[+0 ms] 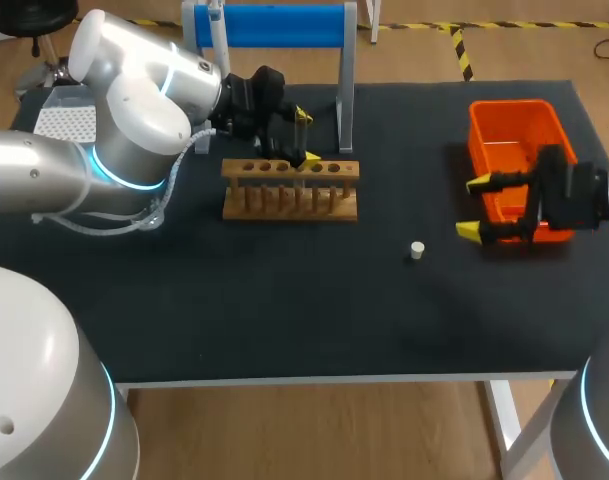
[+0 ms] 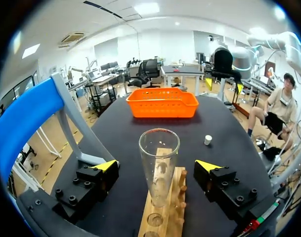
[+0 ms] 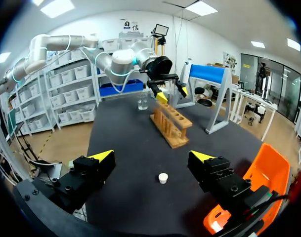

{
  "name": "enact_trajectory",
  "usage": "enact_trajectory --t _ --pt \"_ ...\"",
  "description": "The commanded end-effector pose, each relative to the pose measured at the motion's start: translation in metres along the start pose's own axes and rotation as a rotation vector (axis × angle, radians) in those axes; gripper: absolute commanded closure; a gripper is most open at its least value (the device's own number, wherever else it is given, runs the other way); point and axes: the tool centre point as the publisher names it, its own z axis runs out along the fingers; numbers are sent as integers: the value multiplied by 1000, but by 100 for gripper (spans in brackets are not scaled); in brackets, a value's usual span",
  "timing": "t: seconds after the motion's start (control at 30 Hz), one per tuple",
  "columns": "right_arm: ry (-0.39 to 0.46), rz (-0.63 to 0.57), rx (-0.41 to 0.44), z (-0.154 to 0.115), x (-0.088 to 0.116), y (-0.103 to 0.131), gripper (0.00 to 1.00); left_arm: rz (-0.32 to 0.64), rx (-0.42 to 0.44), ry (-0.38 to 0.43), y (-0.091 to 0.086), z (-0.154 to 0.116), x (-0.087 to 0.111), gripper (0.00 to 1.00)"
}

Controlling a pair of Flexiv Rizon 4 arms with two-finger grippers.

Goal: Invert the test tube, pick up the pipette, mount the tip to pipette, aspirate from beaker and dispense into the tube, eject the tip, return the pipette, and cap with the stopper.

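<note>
A clear glass test tube (image 2: 158,165) stands in the wooden rack (image 2: 166,212), mouth up. My left gripper (image 2: 156,167) is open, one finger on each side of the tube, neither touching it. From above, the left gripper (image 1: 306,137) sits at the rack's (image 1: 290,188) back edge. The small white stopper (image 1: 417,250) lies on the black table (image 1: 284,300). My right gripper (image 1: 472,208) is open and empty in front of the orange basket (image 1: 514,150), with the stopper (image 3: 163,177) just ahead of it (image 3: 152,157). A glass beaker (image 3: 143,102) stands beyond the rack (image 3: 171,123).
The blue-topped stand (image 1: 269,25) rises behind the rack at the table's far edge. A white perforated box (image 1: 64,122) sits at the far left, partly behind my left arm. The orange basket (image 2: 162,102) occupies the right end of the table.
</note>
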Motion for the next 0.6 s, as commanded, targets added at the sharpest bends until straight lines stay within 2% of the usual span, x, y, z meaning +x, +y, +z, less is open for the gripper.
enact_trajectory --t 0.03,0.33,0.6 --pt "-79 0 -6 9 14 -16 0 -1 -2 1 0 0 0 0" --pt "-96 12 45 27 13 -45 0 -1 -2 1 0 0 0 0" --pt "-97 30 82 41 8 -61 0 -1 -2 1 0 0 0 0"
